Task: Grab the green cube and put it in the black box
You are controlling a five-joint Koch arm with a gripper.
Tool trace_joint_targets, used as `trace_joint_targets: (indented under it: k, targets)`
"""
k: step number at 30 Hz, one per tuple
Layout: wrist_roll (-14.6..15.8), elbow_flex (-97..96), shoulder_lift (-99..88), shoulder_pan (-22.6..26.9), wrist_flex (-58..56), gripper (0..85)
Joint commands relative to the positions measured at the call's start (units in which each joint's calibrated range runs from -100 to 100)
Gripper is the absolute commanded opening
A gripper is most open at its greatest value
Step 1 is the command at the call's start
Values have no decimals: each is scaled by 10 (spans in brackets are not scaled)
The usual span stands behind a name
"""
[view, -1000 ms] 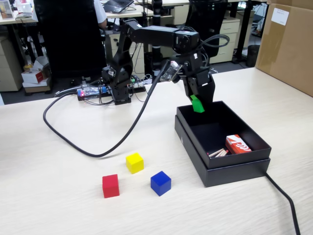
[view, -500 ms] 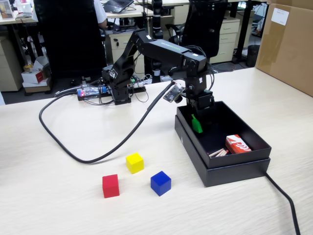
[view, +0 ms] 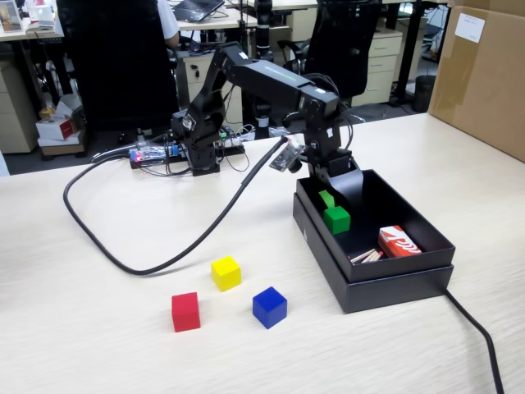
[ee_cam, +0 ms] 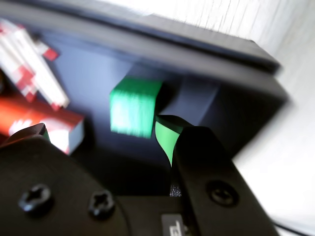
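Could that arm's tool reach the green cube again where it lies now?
Probably yes. The green cube lies inside the black box, just below the tool, whose jaws stand open. Nothing lies between them; the red packet sits off to one side.

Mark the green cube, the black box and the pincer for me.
Green cube [view: 337, 219]: fixed view, front face.
Black box [view: 385, 281]: fixed view, near rim.
Pincer [view: 327, 198]: fixed view, green tip inside the box.

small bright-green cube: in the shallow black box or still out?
In. The small bright-green cube sits inside the shallow black box, near its far corner; the wrist view shows it apart from the gripper, whose jaws stand open.
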Motion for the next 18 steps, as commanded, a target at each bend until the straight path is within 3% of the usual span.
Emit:
trace_joint_targets:
  k: [1,6,11,18]
  targets:
    - [-32,-3,-132,1,-8,441]
    - [-80,-89,-349,-20,-8,443]
    - [-128,-230,-551,-72,-8,467]
    - [-149,-456,-777,-137,-8,499]
